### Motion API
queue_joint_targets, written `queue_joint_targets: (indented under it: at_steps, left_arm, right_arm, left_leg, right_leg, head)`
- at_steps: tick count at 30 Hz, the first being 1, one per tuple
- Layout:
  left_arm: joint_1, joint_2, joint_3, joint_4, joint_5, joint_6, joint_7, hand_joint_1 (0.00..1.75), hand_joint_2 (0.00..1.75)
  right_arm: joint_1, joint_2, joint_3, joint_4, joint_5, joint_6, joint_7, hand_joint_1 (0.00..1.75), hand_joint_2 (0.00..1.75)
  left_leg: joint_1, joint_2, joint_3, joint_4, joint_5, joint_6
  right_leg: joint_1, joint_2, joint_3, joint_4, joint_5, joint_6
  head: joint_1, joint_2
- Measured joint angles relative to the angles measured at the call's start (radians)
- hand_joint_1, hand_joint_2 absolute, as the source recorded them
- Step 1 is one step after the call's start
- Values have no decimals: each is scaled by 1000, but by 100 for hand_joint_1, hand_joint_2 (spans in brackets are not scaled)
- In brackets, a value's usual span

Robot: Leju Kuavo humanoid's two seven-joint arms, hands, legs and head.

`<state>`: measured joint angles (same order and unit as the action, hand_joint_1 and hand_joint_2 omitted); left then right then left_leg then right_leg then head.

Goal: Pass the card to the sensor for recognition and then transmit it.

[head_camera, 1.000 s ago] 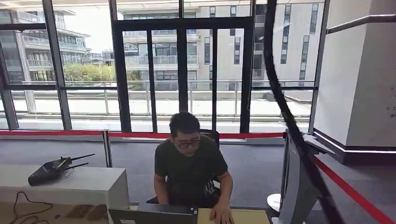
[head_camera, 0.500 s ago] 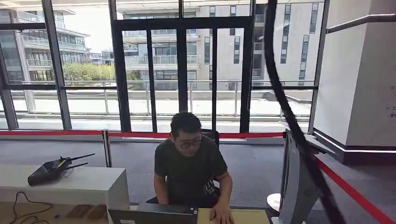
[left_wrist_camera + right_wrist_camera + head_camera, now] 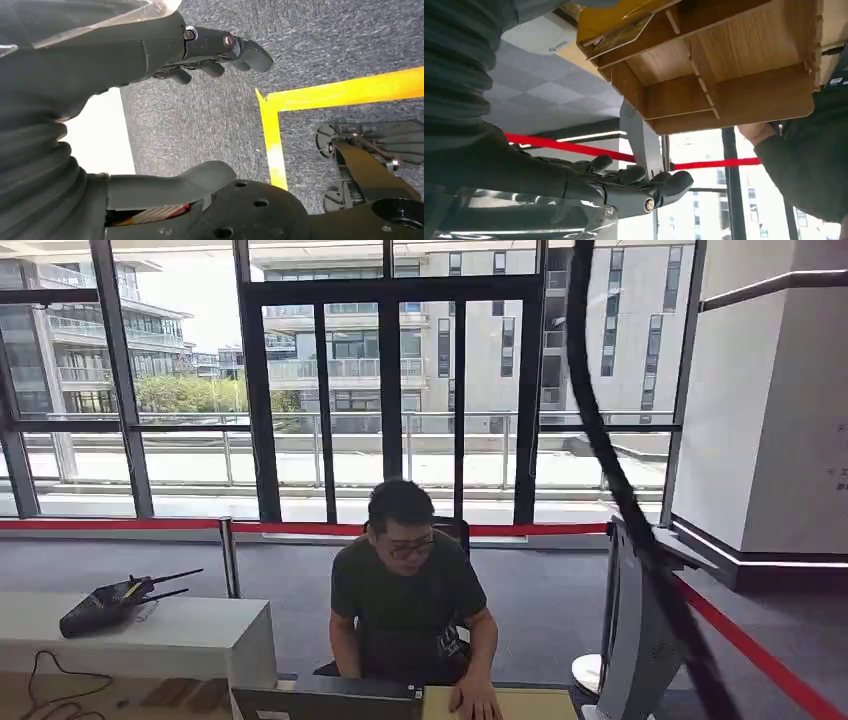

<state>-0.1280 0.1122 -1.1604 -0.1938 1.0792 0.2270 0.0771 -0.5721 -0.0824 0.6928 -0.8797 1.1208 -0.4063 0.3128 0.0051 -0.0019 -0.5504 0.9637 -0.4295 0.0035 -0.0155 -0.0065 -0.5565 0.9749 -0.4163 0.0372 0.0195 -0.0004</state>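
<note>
A yellow card [image 3: 613,24] lies flat in a slot of a wooden compartment rack [image 3: 724,75], seen from underneath in the right wrist view. My right hand [image 3: 624,187] is below the rack and apart from it, fingers stretched out and holding nothing. My left hand [image 3: 200,47] hangs over grey carpet, its fingers [image 3: 245,50] and thumb [image 3: 175,182] spread with nothing between them. A person in a dark shirt [image 3: 405,590] sits behind the desk, one hand [image 3: 475,700] resting on the wooden rack.
A laptop lid [image 3: 325,702] stands at the desk's near edge. A white counter [image 3: 150,635] on the left carries a black router [image 3: 115,602] and cables. A grey-white stand [image 3: 635,640] and a red barrier tape [image 3: 760,655] are on the right. Yellow floor tape [image 3: 320,95] marks the carpet.
The person's head has shifted slightly to the right. Nothing else has visibly moved.
</note>
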Motion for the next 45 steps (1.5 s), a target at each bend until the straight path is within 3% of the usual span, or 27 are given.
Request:
queue_joint_targets:
  at_steps: [15, 23, 24, 34, 45]
  left_arm:
    - [0, 0, 0, 0, -1, 3, 13, 0, 175]
    - [0, 0, 0, 0, 3, 10, 17, 0, 175]
    - [0, 0, 0, 0, 3, 10, 16, 0, 0]
    - [1, 8, 0, 0, -14, -5, 12, 0, 0]
    - [0, 11, 0, 0, -23, -16, 14, 0, 0]
  right_arm:
    - [-16, 6, 0, 69, 32, 10, 13, 0, 175]
    - [-63, 3, -3, 176, 32, -6, 22, 0, 175]
    - [-67, 2, -3, 186, 34, -6, 24, 0, 175]
    - [-81, -15, -11, 266, 38, -5, 55, 0, 175]
    - [-79, -8, -10, 288, 46, 1, 26, 0, 175]
  left_leg:
    - [0, 0, 0, 0, 0, 0]
    - [0, 0, 0, 0, 0, 0]
    - [0, 0, 0, 0, 0, 0]
    - [0, 0, 0, 0, 0, 0]
    - [0, 0, 0, 0, 0, 0]
  right_leg:
    - [0, 0, 0, 0, 0, 0]
    - [0, 0, 0, 0, 0, 0]
    - [0, 0, 0, 0, 0, 0]
    - [0, 0, 0, 0, 0, 0]
    - [0, 0, 0, 0, 0, 0]
  head:
    - [1, 0]
    - [0, 0]
    - [0, 0]
    - [0, 0]
    - [0, 0]
